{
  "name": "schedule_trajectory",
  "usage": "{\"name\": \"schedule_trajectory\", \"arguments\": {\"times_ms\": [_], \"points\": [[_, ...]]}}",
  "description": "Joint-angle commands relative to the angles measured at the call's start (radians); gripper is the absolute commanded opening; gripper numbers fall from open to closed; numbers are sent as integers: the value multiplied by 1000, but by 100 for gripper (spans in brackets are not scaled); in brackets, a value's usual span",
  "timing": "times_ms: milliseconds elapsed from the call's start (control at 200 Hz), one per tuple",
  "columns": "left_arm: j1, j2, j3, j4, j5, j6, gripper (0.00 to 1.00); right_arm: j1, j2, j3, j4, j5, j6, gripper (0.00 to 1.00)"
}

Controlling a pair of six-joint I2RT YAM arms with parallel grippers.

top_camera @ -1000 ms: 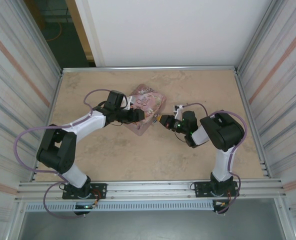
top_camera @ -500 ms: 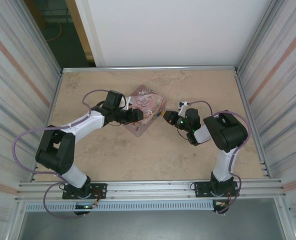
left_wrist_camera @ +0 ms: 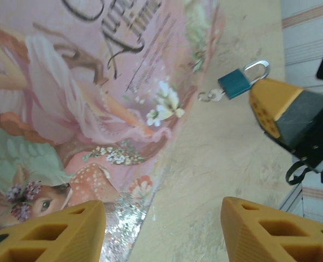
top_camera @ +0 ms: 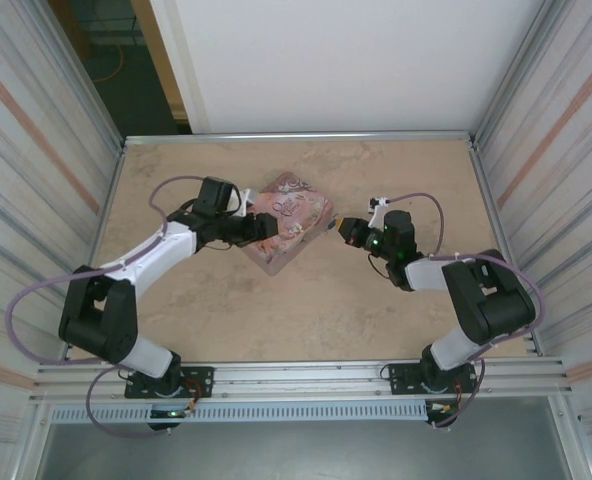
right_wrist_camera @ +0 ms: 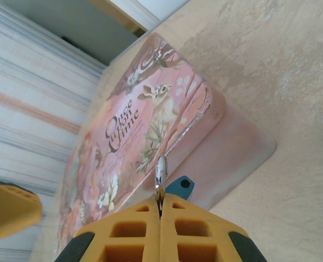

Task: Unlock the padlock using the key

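Note:
The padlock is tiny, with a blue body and a silver shackle. It is held above the table by the corner of the pink illustrated tin. My right gripper is shut on the shackle, and the blue body pokes out past its fingertips. A small silvery piece sits at the body's other end; I cannot tell whether it is the key. My left gripper is open over the tin's near edge, holding nothing. From above, the left gripper sits on the tin's left side and the right gripper on its right side.
The pink tin lies flat in the middle of the tan table, between the two arms. Metal walls stand to the left and right, with a rail along the near edge.
The right arm swung its elbow out to the right and its gripper shifted up and right beside the tin. The left gripper drew back slightly left and its fingers spread wider.

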Motion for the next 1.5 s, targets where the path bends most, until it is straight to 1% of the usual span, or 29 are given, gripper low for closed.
{"name": "schedule_trajectory", "arguments": {"times_ms": [0, 321, 506, 711, 967, 1132, 1247, 1348, 1493], "points": [[21, -88, -6, -15, -20, 34, 59, -2, -84, -2, -131, 30, -87, 0], [96, -258, -115, -3, -49, 55, 60, 12, -227, 15, -319, 58, -162, 0], [151, -352, -170, -16, -60, 64, 62, 50, -330, 71, -531, 106, -257, 0], [211, -444, -221, -27, -59, 82, 67, 89, -437, 99, -699, 155, -305, 0], [270, -539, -269, -40, -45, 107, 74, 156, -508, 215, -990, 200, -406, 0], [300, -589, -301, -46, -41, 109, 79, 164, -518, 319, -1174, 209, -397, 0], [322, -611, -311, -58, -40, 109, 80, 176, -517, 369, -1272, 224, -393, 0], [341, -627, -315, -70, -38, 103, 81, 178, -518, 400, -1347, 249, -359, 0], [348, -646, -311, -91, -38, 104, 81, 179, -505, 452, -1458, 267, -324, 0]]}}
